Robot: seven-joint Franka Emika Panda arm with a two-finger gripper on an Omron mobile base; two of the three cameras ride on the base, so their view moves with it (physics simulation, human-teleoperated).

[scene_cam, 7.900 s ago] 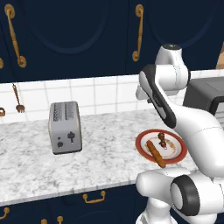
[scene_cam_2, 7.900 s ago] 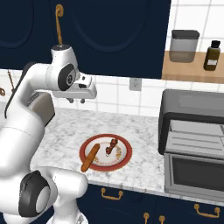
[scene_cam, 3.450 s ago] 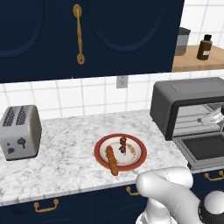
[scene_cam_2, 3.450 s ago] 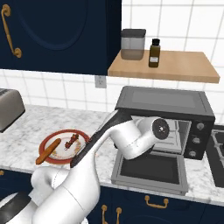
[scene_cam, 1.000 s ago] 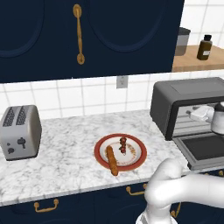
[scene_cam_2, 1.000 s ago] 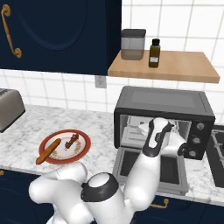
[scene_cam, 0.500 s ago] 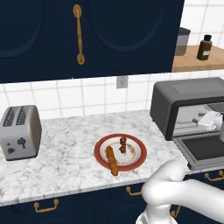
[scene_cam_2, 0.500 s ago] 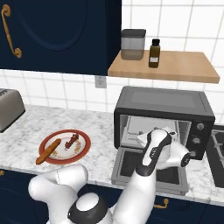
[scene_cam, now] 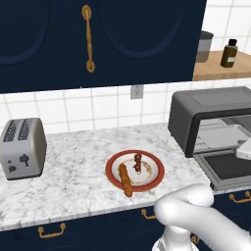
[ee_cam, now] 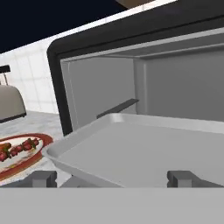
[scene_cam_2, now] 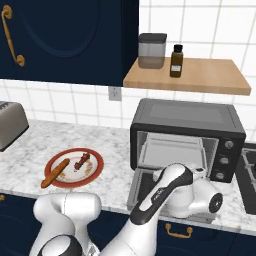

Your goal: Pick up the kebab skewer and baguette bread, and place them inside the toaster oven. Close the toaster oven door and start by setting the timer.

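Oven [scene_cam_2: 187,132] door [scene_cam: 230,168] now down, tray [ee_cam: 144,151] drawn forward since a moment ago, pincer [ee_cam: 111,178] spread open and empty at its lip, skewer [scene_cam: 138,163] and bread [scene_cam: 125,179] waiting on plate [scene_cam: 154,179] left on bench [scene_cam: 73,188].

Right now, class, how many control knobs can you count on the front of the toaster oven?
3, stacked in a column on the toaster oven's right front panel: top knob, middle knob, bottom knob.
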